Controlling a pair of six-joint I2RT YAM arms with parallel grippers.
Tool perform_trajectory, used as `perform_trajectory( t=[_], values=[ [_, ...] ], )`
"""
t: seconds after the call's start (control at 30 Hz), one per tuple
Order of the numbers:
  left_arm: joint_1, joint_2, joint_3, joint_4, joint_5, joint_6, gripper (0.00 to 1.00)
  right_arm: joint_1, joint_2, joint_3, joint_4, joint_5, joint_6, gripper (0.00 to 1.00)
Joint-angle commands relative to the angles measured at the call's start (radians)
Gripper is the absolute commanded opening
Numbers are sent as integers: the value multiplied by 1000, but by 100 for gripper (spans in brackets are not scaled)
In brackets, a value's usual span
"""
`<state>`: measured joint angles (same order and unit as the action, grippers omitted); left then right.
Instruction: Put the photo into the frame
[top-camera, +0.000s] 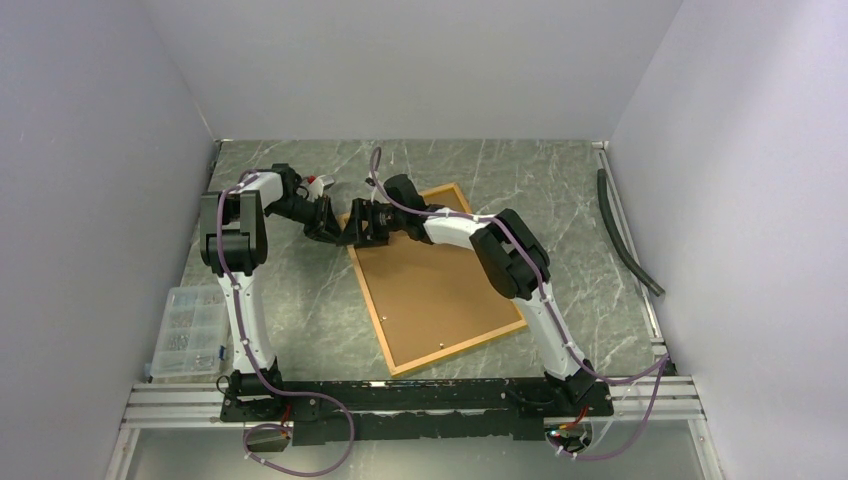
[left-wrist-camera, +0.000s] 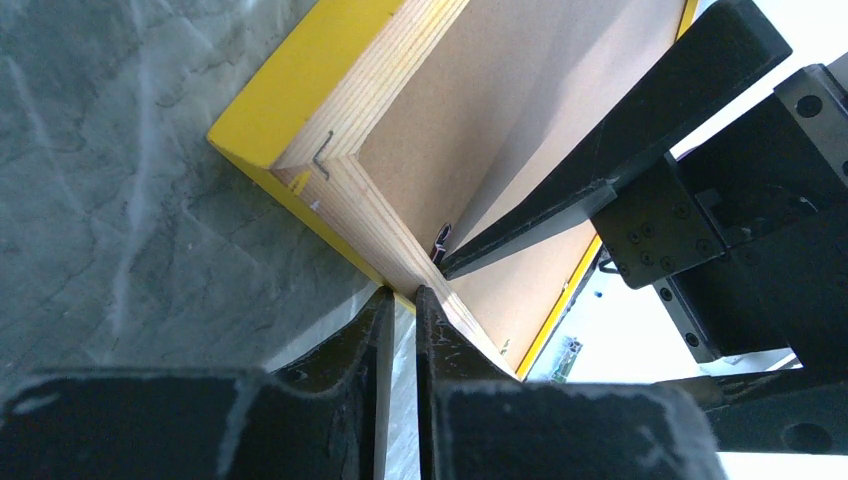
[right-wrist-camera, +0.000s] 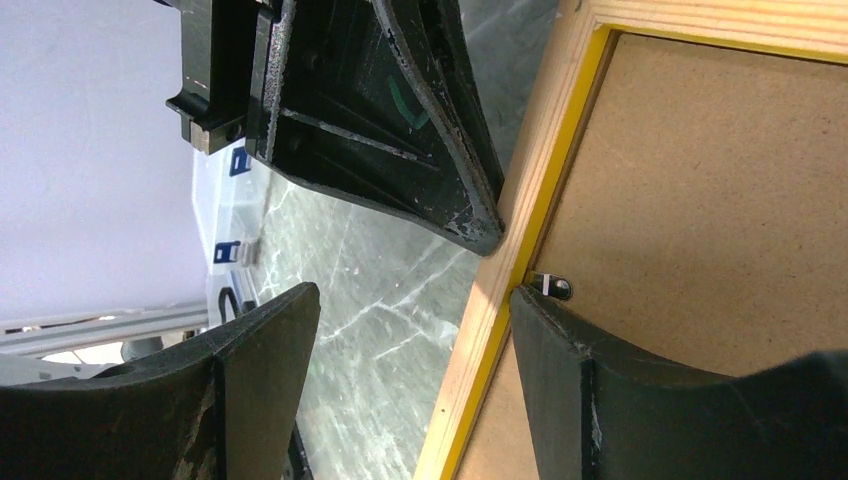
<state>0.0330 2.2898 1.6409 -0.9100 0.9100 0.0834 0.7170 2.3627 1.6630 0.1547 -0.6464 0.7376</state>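
On the marbled table (top-camera: 300, 300) the frame (top-camera: 458, 348) lies back-up, photo unseen, and the left gripper (left-wrist-camera: 402, 295), nearly closed, and right gripper (right-wrist-camera: 412, 295), spread astride its rail, may skid it rather than free the backing board (top-camera: 440, 290).

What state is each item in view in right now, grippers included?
frame: flat on the table, back side up.
backing board: lying inside the frame's recess.
left gripper: nearly shut, tips at the frame's outer edge.
right gripper: open, straddling a frame rail, one finger inside by the tab.
photo: not visible.
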Motion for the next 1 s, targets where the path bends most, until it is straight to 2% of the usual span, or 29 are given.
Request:
perform_trajectory(
  t=[0.0, 0.17, 0.33, 0.47, 0.57, 0.63, 0.73, 0.87, 0.97],
  values=[
    [-26, 27, -4, 36, -55, 31, 14, 15, 31, -27, -41, 53, -8, 74],
    [-19, 14, 15, 0, -38, 52, 16, 7, -49, -74, -23, 24, -10, 78],
    [17, -36, 50, -88, -29, 129, 27, -50, -244, -186, -4, 54, -15, 90],
    [18, -96, -9, -129, -63, 211, 33, -179, -426, -305, -44, 124, -40, 99],
    [3, -172, -96, -132, -101, 270, 31, -298, -512, -365, -138, 211, -70, 100],
    [-23, -225, -162, -129, -141, 316, 29, -373, -546, -395, -202, 295, -84, 100],
    [-120, -312, -276, -82, -261, 387, 27, -470, -559, -435, -248, 423, -86, 100],
    [-240, -403, -407, 1, -415, 450, 25, -540, -502, -430, -265, 438, -85, 100],
    [-309, -434, -459, 22, -477, 480, 24, -551, -434, -390, -275, 411, -88, 100]
  ],
)
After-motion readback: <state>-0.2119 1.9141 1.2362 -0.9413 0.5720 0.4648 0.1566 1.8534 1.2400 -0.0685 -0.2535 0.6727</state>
